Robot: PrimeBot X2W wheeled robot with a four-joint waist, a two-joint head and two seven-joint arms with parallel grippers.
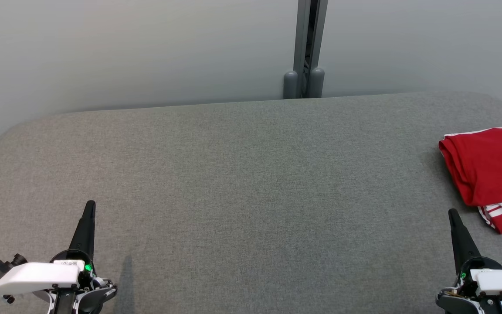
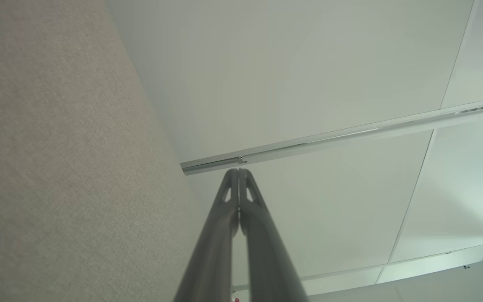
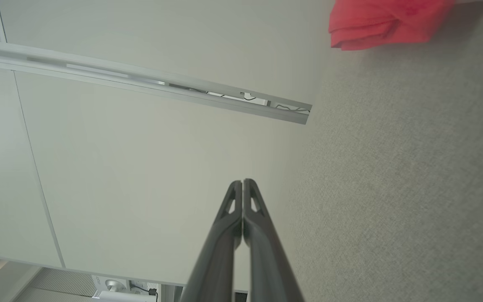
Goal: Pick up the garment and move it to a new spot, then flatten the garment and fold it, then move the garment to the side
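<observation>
Left pincer (image 1: 90,204): jaws pressed together, nothing between them, pointing up and away over the bare grey bench (image 1: 251,183). Right pincer (image 1: 452,212): likewise pressed together and empty, held well above the bench at the near edge. Both set well apart from each other, presumably to leave the wide middle of the bench free as working room.

Garment (image 1: 488,163): red with white trim, lying in a compact folded stack on the bench. Beyond the right pincer's tip and a little to its outer side, near but not touching; far across from the left pincer. In the right wrist view, ahead of the tips and off to the right, as a red folded edge. Partly cut off by the picture's border, so full outline not to be told.

Judging by the neat stack at one side and both pincers empty: either folding and setting aside already done, or pick-up not yet begun; cannot tell which. If pick-up lies ahead: closest for the right pincer, needing first to part its jaws, then to reach forward and outward to the near hem. Risk: pinching only the top layer and spilling the stack open.
</observation>
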